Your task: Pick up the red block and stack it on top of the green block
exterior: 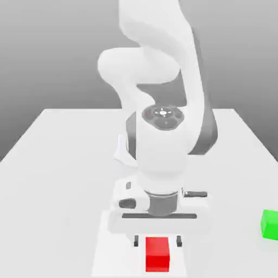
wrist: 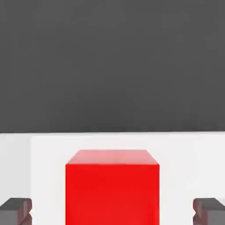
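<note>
Low on the white table (exterior: 59,163), at about six o'clock in the exterior view, the red block (exterior: 158,253) sits between the fingertips (exterior: 136,239) of the gripper (exterior: 157,240), whose jaws stand wide apart, one on each side of the block, holding nothing. From the hand view, the red block (wrist: 112,186) appears centred, with a dark fingertip at either flank and clear of its sides. The green block (exterior: 270,224) rests well apart, at about four o'clock near the exterior view's right edge. The step in hand looks like the approach for the pick: the hand is lined up over the block, but the grasp is not yet made. The next move probably calls for a short further descent, so the pads bracket the block's sides squarely, then a closing of the jaws before lifting toward the green block.
</note>
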### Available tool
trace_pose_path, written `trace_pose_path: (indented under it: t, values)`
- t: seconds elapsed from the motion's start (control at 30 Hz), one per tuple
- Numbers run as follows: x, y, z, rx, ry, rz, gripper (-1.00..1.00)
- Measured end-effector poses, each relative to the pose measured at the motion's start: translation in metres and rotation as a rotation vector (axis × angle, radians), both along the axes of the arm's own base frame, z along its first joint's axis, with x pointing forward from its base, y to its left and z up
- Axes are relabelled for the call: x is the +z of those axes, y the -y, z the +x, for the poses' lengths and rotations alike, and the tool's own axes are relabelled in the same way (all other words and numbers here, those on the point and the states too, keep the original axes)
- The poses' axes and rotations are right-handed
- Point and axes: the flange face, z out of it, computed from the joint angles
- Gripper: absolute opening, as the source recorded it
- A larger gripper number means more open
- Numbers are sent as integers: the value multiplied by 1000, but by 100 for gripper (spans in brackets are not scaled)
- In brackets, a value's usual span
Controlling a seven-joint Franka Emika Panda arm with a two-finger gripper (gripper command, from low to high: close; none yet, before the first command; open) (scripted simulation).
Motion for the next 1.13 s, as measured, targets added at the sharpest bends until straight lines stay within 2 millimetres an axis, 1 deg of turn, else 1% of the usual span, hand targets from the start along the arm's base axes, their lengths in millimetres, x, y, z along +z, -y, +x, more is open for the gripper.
trace_pose_path:
  t: [0.17, 0.2, 0.23, 0.27, 0.4, 0.43, 0.47, 0.53, 0.6, 0.7, 0.77, 0.83, 0.87, 0.9, 1.0, 1.03, 1.13]
  values:
    - [0, 0, 0, 0, 1, 0, -100]
    - [-3, 0, 0, 0, 0, 0, -100]
    - [1, 0, 0, 0, 0, 0, -100]
    - [10, 0, 1, 0, 0, 0, -100]
    - [55, -2, 0, 1, 0, 0, -100]
    - [61, -17, 0, 10, -1, 2, -100]
    - [65, -37, -1, 21, -3, 2, -100]
    - [70, -82, -7, 46, -5, 3, -100]
    - [76, -127, -16, 71, -6, 4, -100]
    - [84, -195, -40, 109, -7, 4, -100]
    - [90, -238, -61, 134, -5, 3, -100]
    - [97, -279, -86, 159, -2, 2, -100]
    - [92, -289, -93, 165, -1, 2, -100]
    - [83, -294, -96, 167, 0, 2, -100]
    - [45, -299, -99, 170, 1, 1, -100]
    - [38, -299, -100, 171, 1, 1, 100]
    - [38, -299, -100, 171, 1, 1, 100]
